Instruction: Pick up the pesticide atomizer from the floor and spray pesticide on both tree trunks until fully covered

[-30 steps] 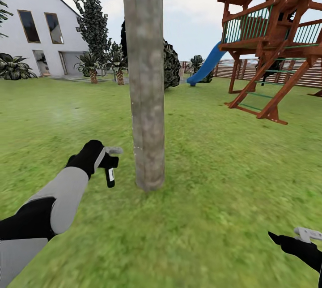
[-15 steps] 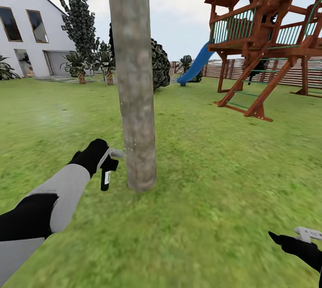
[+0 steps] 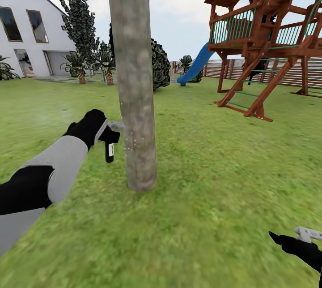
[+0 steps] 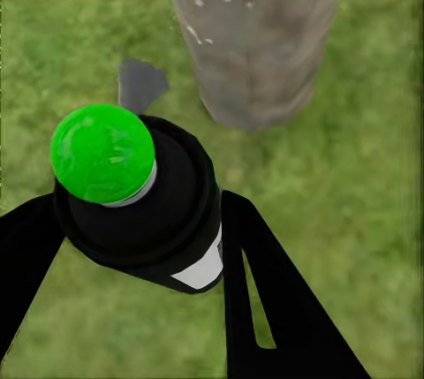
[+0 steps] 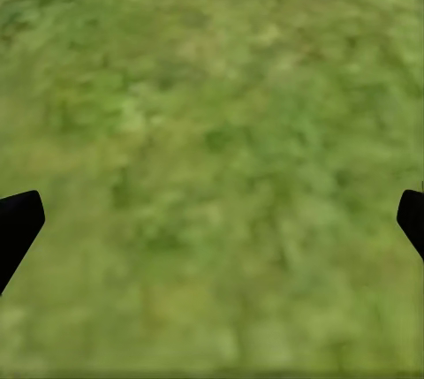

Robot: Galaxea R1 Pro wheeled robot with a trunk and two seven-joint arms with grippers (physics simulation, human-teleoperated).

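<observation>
— Where is the bottle right now?

— The small near-black pesticide atomizer with the white label (image 3: pixel 110 151) hangs upright in the left gripper (image 3: pixel 107 133), off the ground, just beside the thick grey-brown mottled tree trunk (image 3: pixel 134 77). In the left wrist view the dark bottle body (image 4: pixel 146 198) sits between the two black fingers (image 4: pixel 274 299), which are clamped against its sides, and a bright green round cap (image 4: pixel 102 151) shows on its end.

— Is anything on the trunk?

— A few small white specks dot the bark at the height of the bottle, seen in the head view and again in the left wrist view above the trunk's base (image 4: pixel 256 34). How much of the trunk they cover I cannot tell.

— And the other arm?

— The right gripper (image 3: pixel 298 242) is low at the robot's right side, well apart from the tree, above the green grass lawn (image 3: pixel 214 180). In the right wrist view only the black tips of its fingers (image 5: pixel 18 224) show at the two edges with bare grass (image 5: pixel 212 167) between them, so the fingers are spread and hold nothing.

— What stands around?

— A brown wooden play tower with green railings (image 3: pixel 264 37) and a blue slide (image 3: pixel 195 65) to the right, a brown slat fence (image 3: pixel 308 73) beyond it, and a white house (image 3: pixel 27 28) to the left behind short palm-like plants (image 3: pixel 79 66).
</observation>
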